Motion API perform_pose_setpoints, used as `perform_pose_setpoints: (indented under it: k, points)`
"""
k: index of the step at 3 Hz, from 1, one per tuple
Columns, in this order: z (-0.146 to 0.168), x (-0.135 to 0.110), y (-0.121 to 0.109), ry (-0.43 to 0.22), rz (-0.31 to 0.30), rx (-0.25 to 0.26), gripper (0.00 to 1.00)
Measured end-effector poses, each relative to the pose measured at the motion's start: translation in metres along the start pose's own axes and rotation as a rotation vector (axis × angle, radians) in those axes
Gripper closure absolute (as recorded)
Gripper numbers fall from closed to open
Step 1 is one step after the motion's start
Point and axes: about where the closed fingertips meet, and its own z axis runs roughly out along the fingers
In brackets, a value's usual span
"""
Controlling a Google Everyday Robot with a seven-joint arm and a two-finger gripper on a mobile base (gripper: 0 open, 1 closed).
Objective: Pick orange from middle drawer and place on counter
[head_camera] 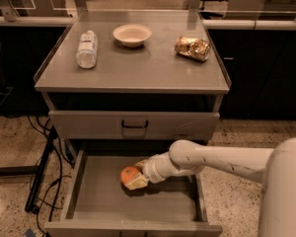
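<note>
The orange (129, 174) is a small round fruit in the open middle drawer (103, 201), near its centre. My gripper (136, 175) reaches into the drawer from the right on a white arm. Its pale fingers (136, 183) sit around the orange, one behind it and one in front, touching it. The orange is lifted clear of the drawer floor. The counter (138, 68) is the grey worktop above.
On the counter lie a plastic bottle (87, 49) at the left, a white bowl (132, 34) at the back middle and a shiny foil snack bag (192, 48) at the right. A closed drawer front with black handle (134, 125) is above the open drawer. Cables (44, 181) lie left.
</note>
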Motion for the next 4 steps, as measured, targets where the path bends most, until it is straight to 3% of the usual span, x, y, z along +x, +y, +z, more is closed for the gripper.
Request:
perform_pose_setpoints:
  k: [1, 2, 3, 4]
  points:
    - [-0.035, -0.013, 0.011, -0.024, -0.014, 0.026, 1.0]
    - [-0.073, -0.033, 0.024, 0.006, -0.023, 0.087, 1.0]
    - [-0.073, -0.032, 0.024, 0.006, -0.023, 0.087, 1.0]
    - [-0.094, -0.041, 0.043, -0.003, -0.064, 0.144, 1.0]
